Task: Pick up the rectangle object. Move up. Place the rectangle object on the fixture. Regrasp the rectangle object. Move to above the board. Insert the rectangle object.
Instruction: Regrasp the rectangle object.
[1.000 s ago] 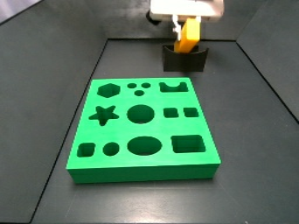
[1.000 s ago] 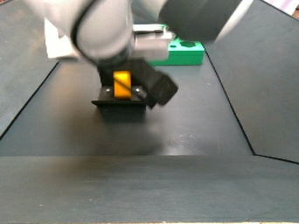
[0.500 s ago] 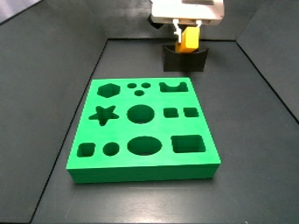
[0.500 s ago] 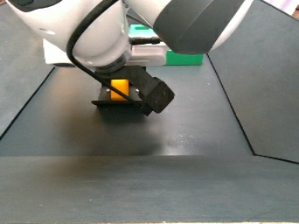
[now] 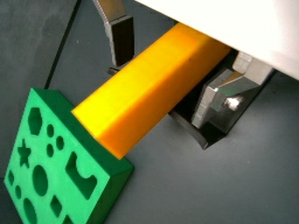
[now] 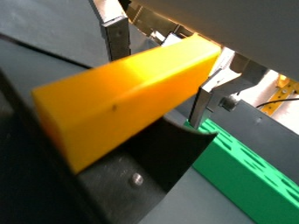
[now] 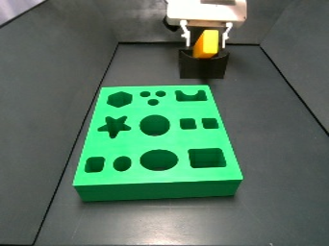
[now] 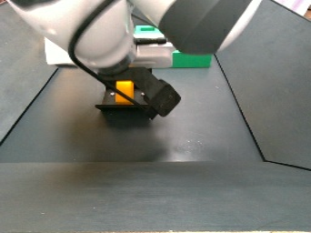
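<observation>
The orange-yellow rectangle object (image 5: 140,87) (image 6: 117,101) lies in the notch of the dark fixture (image 7: 206,65) (image 8: 122,111) at the far end of the floor. Its end face (image 7: 206,44) shows between the fingers, and a small part (image 8: 123,90) shows under the arm. My gripper (image 5: 163,87) (image 6: 163,74) (image 7: 206,38) straddles the block and is open. One silver finger (image 5: 121,39) stands apart from the block with a dark gap. The opposite finger (image 5: 219,98) sits close beside it. The green board (image 7: 218,178) (image 8: 192,60) lies nearer the front of the floor, apart from the fixture.
Raised dark walls (image 7: 293,91) border the floor on both sides. The arm's white body (image 8: 109,32) hangs over the fixture and hides most of it in a side view. The board's edge (image 6: 246,175) (image 5: 100,188) runs close to the fixture.
The block has stayed in the fixture's notch. The fingers now stand wider than the block.
</observation>
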